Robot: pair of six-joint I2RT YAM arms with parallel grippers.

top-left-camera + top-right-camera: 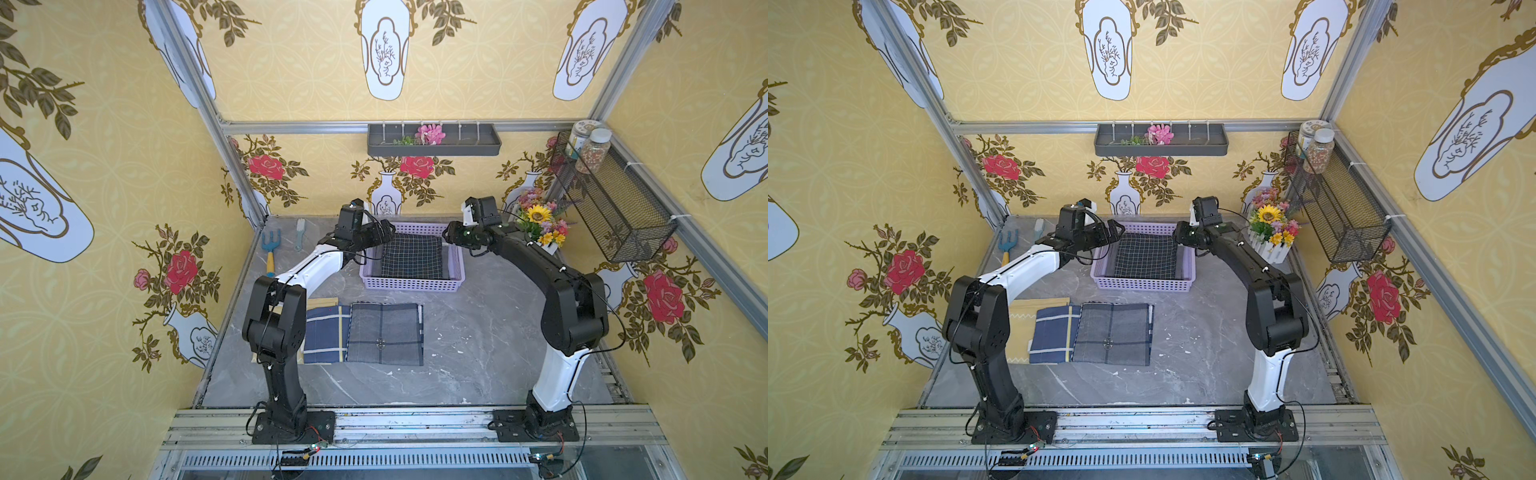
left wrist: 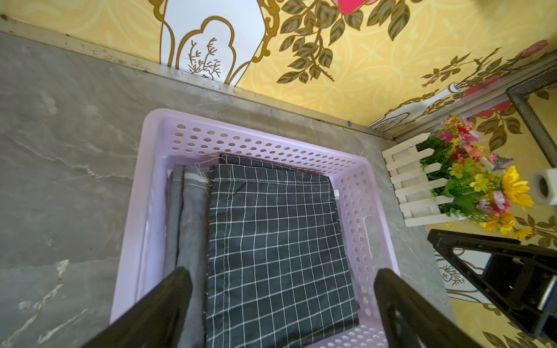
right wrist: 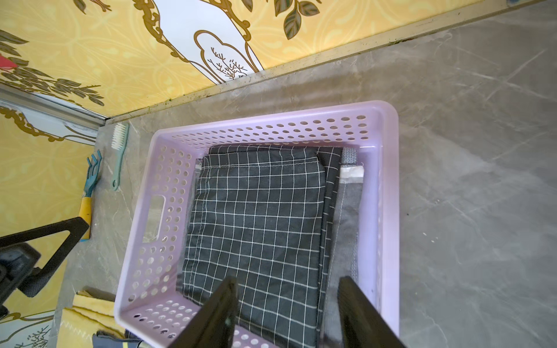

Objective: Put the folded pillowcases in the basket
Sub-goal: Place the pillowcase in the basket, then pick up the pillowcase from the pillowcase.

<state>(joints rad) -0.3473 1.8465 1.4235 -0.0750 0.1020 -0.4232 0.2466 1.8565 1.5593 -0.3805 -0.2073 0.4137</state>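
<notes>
bare tabletop (image 1: 490, 324) right of basket (image 1: 411, 284), flower planter (image 1: 540, 232) at its far-right corner, folded cloths (image 1: 384, 332) in front, rake (image 1: 271, 249) left

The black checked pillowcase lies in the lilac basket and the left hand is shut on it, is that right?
Not quite. The pillowcase does lie in the basket, but the left hand is open, its jaws spread wide and gripping nothing, as the left wrist view shows.

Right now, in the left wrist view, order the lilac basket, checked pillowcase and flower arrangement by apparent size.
Largest: lilac basket.
Then: checked pillowcase inside it.
Smallest: flower arrangement, though it stands farther from the camera.
</notes>
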